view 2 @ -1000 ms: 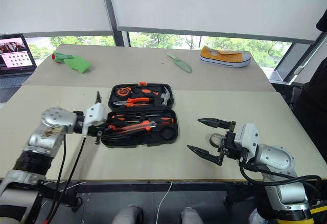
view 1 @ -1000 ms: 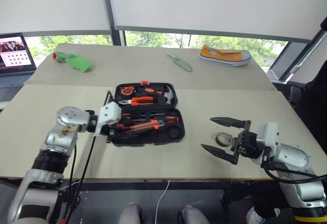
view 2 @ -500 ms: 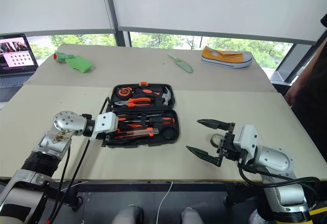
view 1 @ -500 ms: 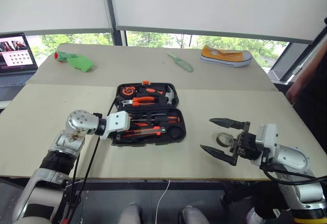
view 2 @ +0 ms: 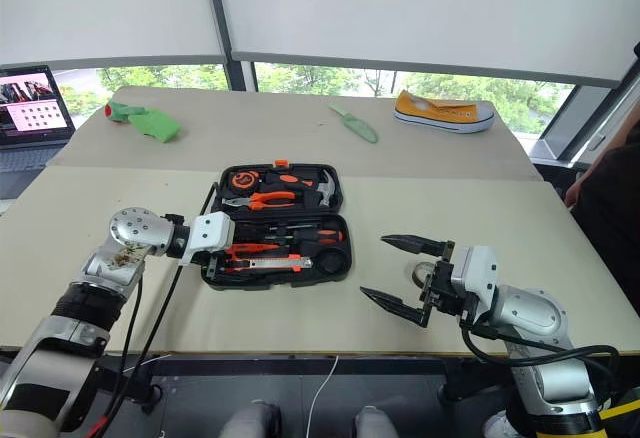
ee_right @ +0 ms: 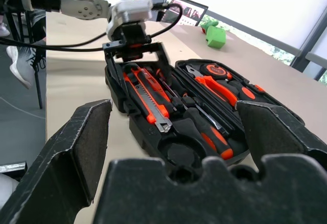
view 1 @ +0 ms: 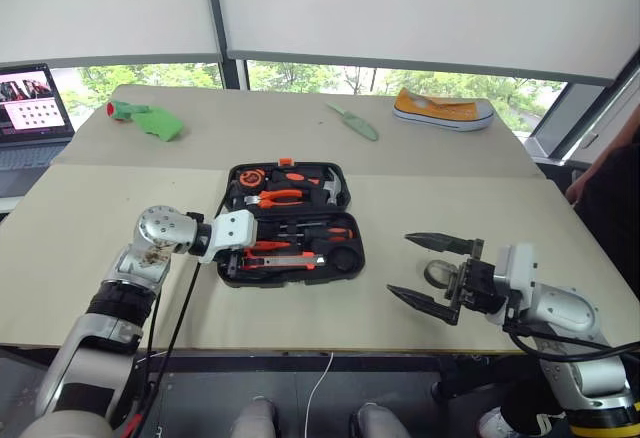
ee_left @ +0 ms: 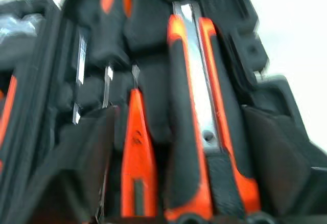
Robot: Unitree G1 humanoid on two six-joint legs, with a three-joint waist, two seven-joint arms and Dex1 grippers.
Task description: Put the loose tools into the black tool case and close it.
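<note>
The black tool case (view 1: 345,258) lies open in the middle of the table. Its near half holds the utility knife (view 1: 282,260), two screwdrivers (view 1: 305,234) and the tester screwdriver (ee_left: 135,152). My left gripper (view 1: 252,248) hangs over that half's left end, open. Its fingers (ee_left: 84,168) stand on either side of the knife (ee_left: 204,127) and the tester, gripping neither. The grey tape roll (view 2: 424,276) lies on the table right of the case. My right gripper (view 2: 400,274) hovers beside it, open and empty.
The case's far half holds pliers (view 1: 272,197), a hammer (view 1: 330,188) and a tape measure (view 1: 246,176). A green trowel (view 1: 352,121), a yellow shoe (view 1: 442,109) and a green cloth (view 1: 147,118) lie at the back. A laptop (view 1: 30,108) is far left. A person (view 1: 605,173) stands at the right.
My left gripper has swung further over the case's left end and its jaws have spread. The utility knife now lies flat in its slot. The right arm has kept still.
</note>
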